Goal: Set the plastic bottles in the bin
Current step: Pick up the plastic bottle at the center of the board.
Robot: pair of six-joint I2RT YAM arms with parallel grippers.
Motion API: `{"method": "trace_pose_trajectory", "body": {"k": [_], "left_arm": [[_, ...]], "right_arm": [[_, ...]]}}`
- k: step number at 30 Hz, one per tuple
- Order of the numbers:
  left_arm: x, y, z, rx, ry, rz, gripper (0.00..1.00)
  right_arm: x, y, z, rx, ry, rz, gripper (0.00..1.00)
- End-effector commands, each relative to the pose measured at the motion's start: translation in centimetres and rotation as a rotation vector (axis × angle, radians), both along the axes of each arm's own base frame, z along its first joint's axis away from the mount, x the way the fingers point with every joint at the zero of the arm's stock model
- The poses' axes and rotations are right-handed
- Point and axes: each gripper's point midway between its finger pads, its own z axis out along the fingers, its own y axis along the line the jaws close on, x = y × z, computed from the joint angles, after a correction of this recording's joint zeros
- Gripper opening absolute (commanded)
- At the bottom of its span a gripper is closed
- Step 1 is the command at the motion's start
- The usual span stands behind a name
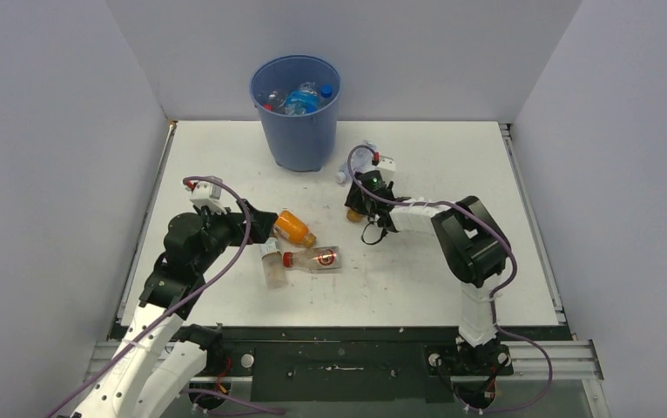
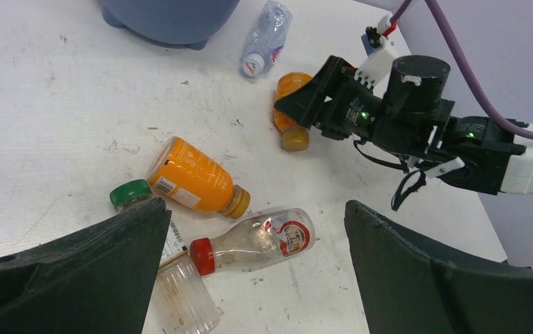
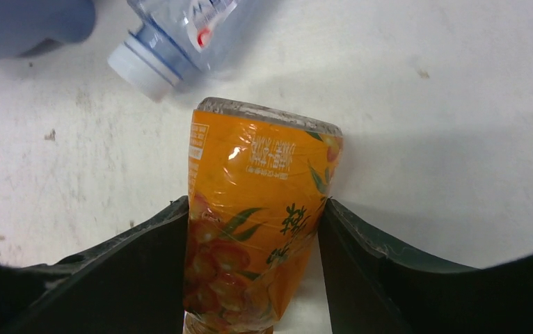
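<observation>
Orange bottle [image 3: 264, 181]: lying on the worktop [image 1: 452, 165], right of the bin [image 1: 299, 144], cap toward the near edge. I see the right gripper [image 3: 253, 209] on it, jaws pinching the label with one finger pressed to each side.

White-cap bottle [image 3: 180, 28]: clear, on its side between the foot of the bin and the base of the orange bottle. Its cap is just beside that base, and I see a thin gap between them.

Second orange bottle [image 2: 194, 177]: on its side mid-worktop, well apart from the first.

Red-cap bottle [image 2: 257, 240]: clear, red-and-white label, on its side just beside the second orange bottle, nearer the arm bases.

Green-cap bottle [image 2: 184, 296]: clear and ribbed, lying beside the other two. The left finger partly hides it, and I cannot tell whether they touch.

Left gripper [image 2: 255, 212]: jaws spread wide and holding nothing, poised over these three bottles.

Bin: blue, upright at the far edge of the worktop. I see several binned bottles [image 1: 299, 97] inside, with blue caps showing.
</observation>
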Motion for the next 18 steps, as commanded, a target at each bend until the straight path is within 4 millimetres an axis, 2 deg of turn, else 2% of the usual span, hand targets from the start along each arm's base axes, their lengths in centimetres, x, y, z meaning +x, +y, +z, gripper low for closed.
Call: {"method": "trace_pose_trajectory", "body": {"k": [1,4,6,7,9,12,15,17,18], "left_arm": [[0.4,-0.2,1.8,-0.022,-0.070,0.002,0.96],[0.4,-0.1,3.0,-0.064,-0.119,0.023,0.96],[0.0,-0.3,4.1,-0.143,-0.174,0.027,0.96],[-0.4,-0.6,5.3,-0.195,-0.234,0.010,0.96],[-1.7,-1.8,6.7,-0.296,-0.330,-0.075,0.96],[-4.6,-4.9,8.3,-0.422,-0.399,-0.315,0.96],[-5.9,-8.7,7.7,-0.514,-0.327,-0.526,0.96],[-7.2,-11.5,7.8,-0.489,-0.348,-0.638,0.96],[-8.5,-13.4,7.5,-0.461,-0.339,-0.700,0.96]], "right_arm": [[-2.5,-0.7,4.9,0.108,-0.076,0.019,0.35],[-5.7,-0.9,9.2,0.237,-0.196,0.080,0.33],[-8.6,-0.9,12.4,0.330,-0.299,0.147,0.32],[-10.1,-0.9,13.9,0.366,-0.354,0.186,0.33],[-13.6,-0.3,17.4,0.458,-0.464,0.307,0.33],[-17.9,-0.5,20.7,0.540,-0.576,0.399,0.33],[-21.2,-1.3,23.9,0.653,-0.682,0.439,0.32],[-22.7,-1.9,25.6,0.733,-0.733,0.455,0.32],[-23.4,-2.1,26.4,0.775,-0.752,0.464,0.32]]}}
